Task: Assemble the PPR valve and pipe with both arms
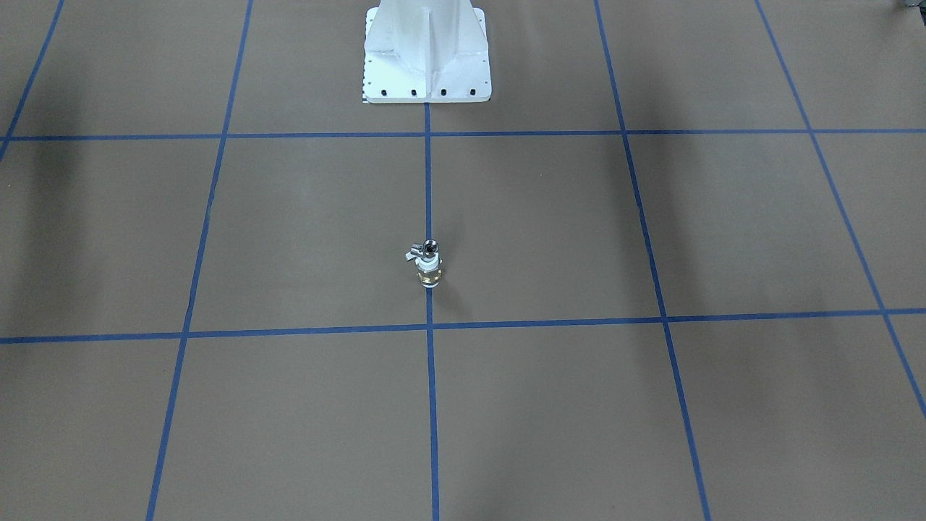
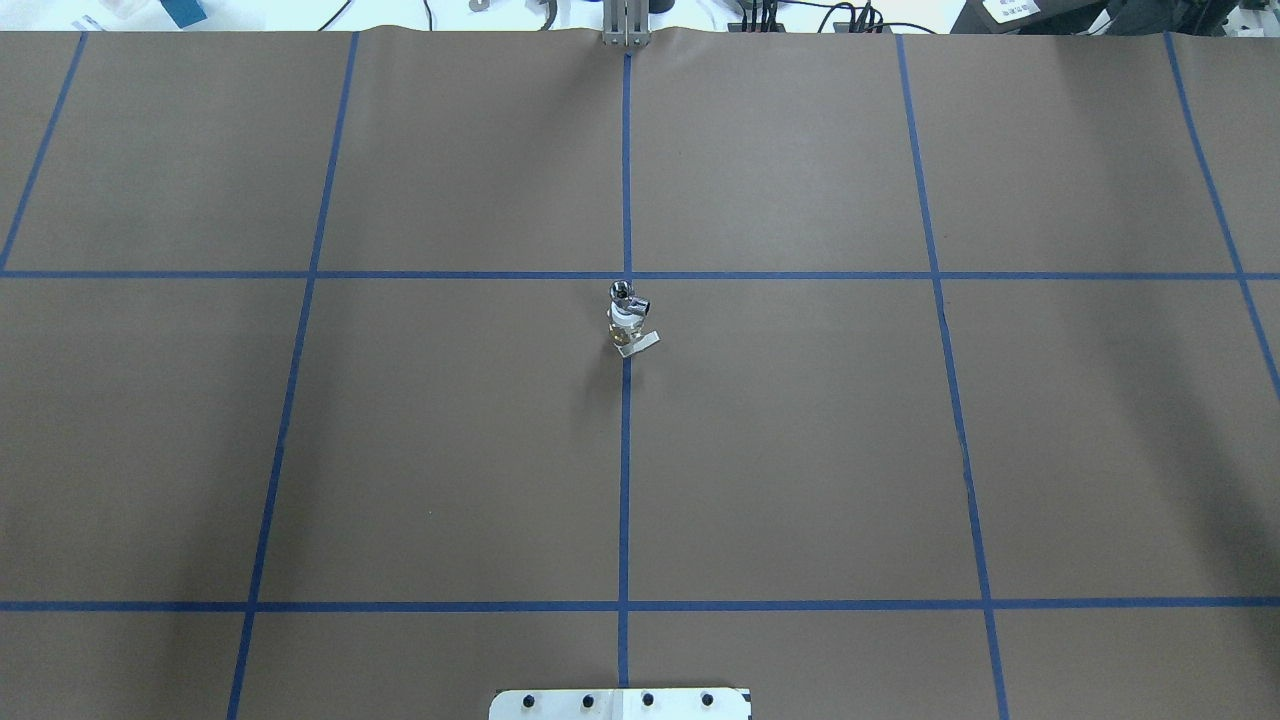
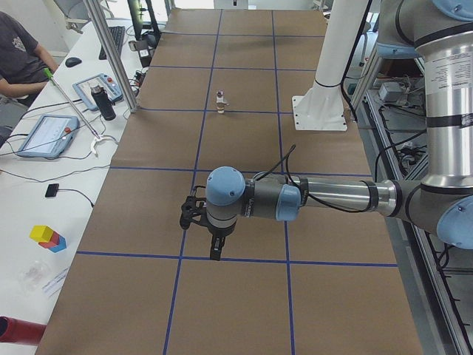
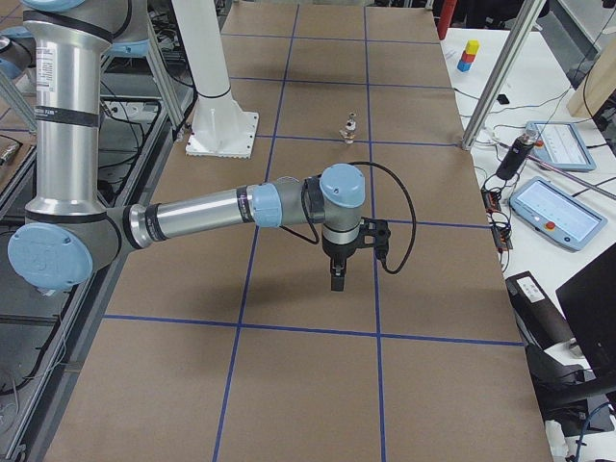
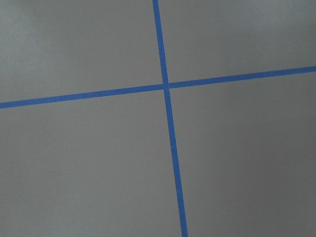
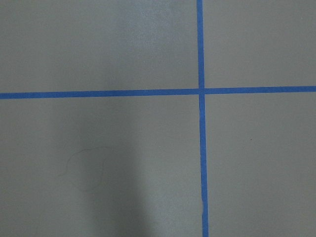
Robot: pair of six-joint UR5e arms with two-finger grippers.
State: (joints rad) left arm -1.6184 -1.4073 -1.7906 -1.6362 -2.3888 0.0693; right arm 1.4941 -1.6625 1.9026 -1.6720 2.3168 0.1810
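The PPR valve [image 1: 429, 275] stands upright on the brown table, right on the centre blue line, with its brass middle and pale lever [image 2: 640, 344] showing. The silver pipe [image 1: 431, 247] sits on the valve's top end; it also shows in the overhead view [image 2: 622, 292]. The pair looks small in the side views [image 3: 220, 101] [image 4: 349, 126]. My left gripper [image 3: 214, 251] points down over the table, far from the valve. My right gripper [image 4: 336, 279] does the same. Both show only in the side views, so I cannot tell whether they are open or shut. The wrist views show only paper and tape.
The white pedestal base [image 1: 427, 65] is bolted at the robot's edge of the table. A blue tape grid [image 2: 625, 450] covers the brown paper. An operator [image 3: 18, 59] sits at a side bench with tablets [image 3: 48, 134] and a bottle [image 3: 103, 102].
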